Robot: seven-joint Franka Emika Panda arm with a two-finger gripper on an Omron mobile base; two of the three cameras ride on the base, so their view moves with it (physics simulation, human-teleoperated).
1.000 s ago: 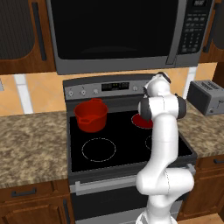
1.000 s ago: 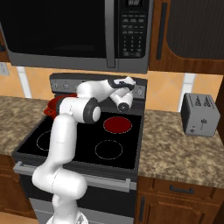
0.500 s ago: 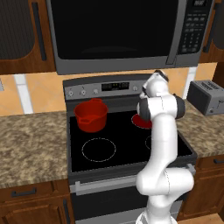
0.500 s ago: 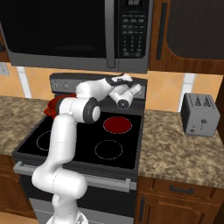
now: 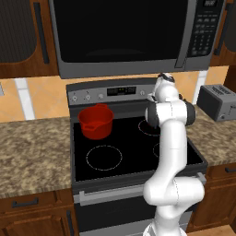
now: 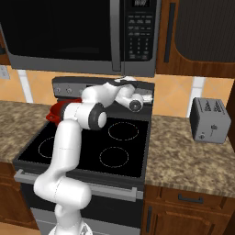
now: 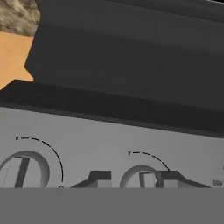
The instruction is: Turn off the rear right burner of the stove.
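Your claw [image 7: 131, 178] sits at the bottom centre of the hand view with its tips either side of a knob [image 7: 139, 176] on the stove [image 5: 138, 152], not pinching it, placed there because that dial likely controls the heat. The rear right burner [image 6: 123, 131], mid-frame in the right base view, shows just a pale ring, so judge it off.

The stove [image 6: 27, 156] has a black glass top marked with pale rings; a red pot [image 5: 96, 121] sits on its rear left ring. Speckled stone counters [image 5: 32, 147] run on both sides of it, and a grey toaster [image 6: 209, 120] stands on the right-hand one
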